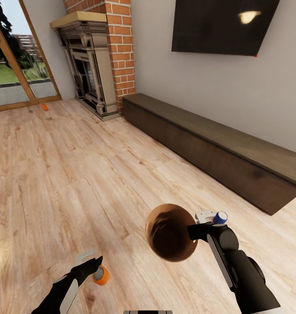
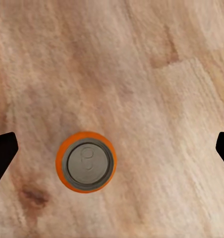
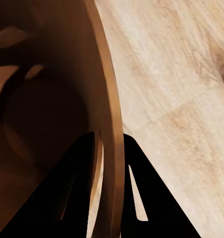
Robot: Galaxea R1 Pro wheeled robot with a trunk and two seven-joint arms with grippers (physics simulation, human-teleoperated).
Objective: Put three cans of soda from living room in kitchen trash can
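Right tool (image 1: 195, 230) pinches the brown trash can (image 1: 170, 232) by its rim above open floor (image 1: 78, 174); a blue can (image 1: 220, 216) stands beside. Left wrist view: left tool (image 2: 112, 148) spread around an upright orange can (image 2: 85, 161). Right wrist view: fingers (image 3: 77, 198) straddle the rim. No legible writing.

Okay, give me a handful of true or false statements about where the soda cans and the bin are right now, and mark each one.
1. The right gripper pinches the rim of the trash can. True.
2. The left gripper is shut on an orange can. False: its fingers stand wide apart, with the can upright on the floor between them.
3. A blue can lies inside the trash can. False: it sits outside, beside the right arm.
4. A second orange can sits far off near the glass door. True.
5. The cabinet runs below the television. True.
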